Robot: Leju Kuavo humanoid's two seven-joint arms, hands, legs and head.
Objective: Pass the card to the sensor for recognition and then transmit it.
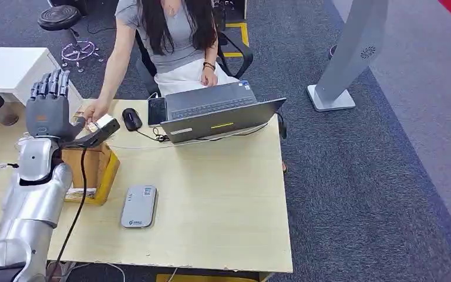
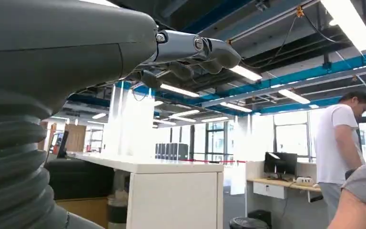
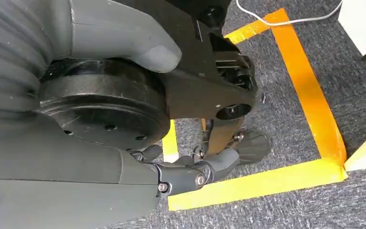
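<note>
- Two hands, neither holding anything.
- Left hand (image 1: 49, 109) raised above the table's (image 1: 223, 200) left part, palm upright, fingers straight and pointing up, thumb stuck out sideways; open wide, nothing in the grasp.
- In the left wrist view, left hand (image 2: 190, 52) seen with fingers stretched forward under the ceiling lights.
- Right hand (image 3: 190, 174) hanging low over grey carpet and orange floor tape (image 3: 310, 90), fingers loosely bent and apart from the thumb, empty.
- Card (image 1: 93, 126): probably the small pale piece under a person's hand (image 1: 96, 110), just beside the left thumb tip; too small to tell whether touching the thumb.
- Just beside the card, a dark device (image 1: 104, 130) with a black cable, sitting over a wooden box (image 1: 94, 170).
- Sensor (image 1: 139, 206): grey flat unit lying on the table, nearer the robot than the box, well apart from the card.
- Open laptop (image 1: 217, 111) and black mouse (image 1: 131, 118) at the far edge, in front of the seated person.
</note>
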